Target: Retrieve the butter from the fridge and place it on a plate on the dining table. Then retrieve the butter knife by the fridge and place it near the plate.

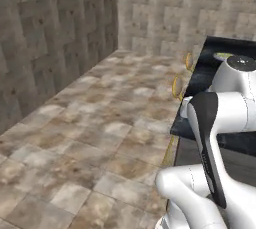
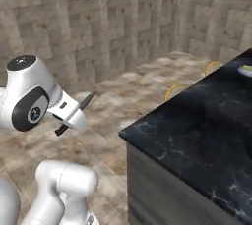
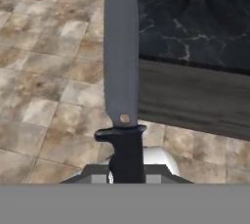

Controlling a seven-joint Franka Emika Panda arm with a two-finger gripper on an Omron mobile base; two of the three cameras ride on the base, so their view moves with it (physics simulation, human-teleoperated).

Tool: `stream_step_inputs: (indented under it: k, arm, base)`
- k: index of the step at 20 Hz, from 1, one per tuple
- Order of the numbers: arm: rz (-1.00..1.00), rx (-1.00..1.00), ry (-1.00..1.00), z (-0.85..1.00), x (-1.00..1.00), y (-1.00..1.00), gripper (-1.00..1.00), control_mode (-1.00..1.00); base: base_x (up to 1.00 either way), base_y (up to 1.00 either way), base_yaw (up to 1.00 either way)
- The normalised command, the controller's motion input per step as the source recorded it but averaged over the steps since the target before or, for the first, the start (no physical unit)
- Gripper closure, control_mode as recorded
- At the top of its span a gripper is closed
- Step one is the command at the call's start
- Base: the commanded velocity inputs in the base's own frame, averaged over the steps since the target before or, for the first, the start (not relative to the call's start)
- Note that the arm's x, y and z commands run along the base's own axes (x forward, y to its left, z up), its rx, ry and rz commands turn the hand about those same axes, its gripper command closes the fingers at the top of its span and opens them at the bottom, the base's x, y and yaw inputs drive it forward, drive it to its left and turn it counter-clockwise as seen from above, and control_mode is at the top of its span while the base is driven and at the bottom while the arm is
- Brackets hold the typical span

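The butter knife (image 3: 121, 52), with its flat grey blade, a small hole near the guard and a black handle, is sticking straight out from the gripper (image 3: 126, 171), whose jaws are clenching the handle, and in the right base view it is showing as a slim dark sliver (image 2: 76, 112) poking out beside the arm's white wrist, above the floor. Just beyond the blade, the dining table (image 2: 197, 126) is presenting its black white-veined marble top and grey panelled side, with yellow stool frames (image 2: 176, 90) curving up along its far edge. Further off, the mottled brown stone-tile floor (image 1: 90, 138) is running to beige tiled walls (image 1: 55, 33) that are meeting in a corner.
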Motion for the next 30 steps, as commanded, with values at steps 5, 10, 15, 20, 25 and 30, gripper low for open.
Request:
stream_step_inputs:
  k: [5, 10, 15, 20, 25, 30]
  arm:
    - [0.0, 0.0, 0.0, 0.0, 0.0, 0.0, 1.0, 1.0]
    - [0.0, 0.0, 0.0, 0.0, 0.0, 0.0, 1.0, 1.0]
    - [0.0, 0.0, 0.0, 0.0, 0.0, 0.0, 1.0, 1.0]
    - [0.0, 0.0, 0.0, 0.0, 0.0, 0.0, 1.0, 1.0]
    - [0.0, 0.0, 0.0, 0.0, 0.0, 0.0, 1.0, 1.0]
    - [0.0, 0.0, 0.0, 0.0, 0.0, 0.0, 1.0, 1.0]
  base:
    - [0.67, 0.82, -0.69]
    - [0.65, 0.86, -0.68]
    - [0.67, 0.87, -0.68]
    - [0.68, 0.88, -0.67]
    - [0.66, 0.91, -0.66]
    - [0.48, 0.88, -0.68]
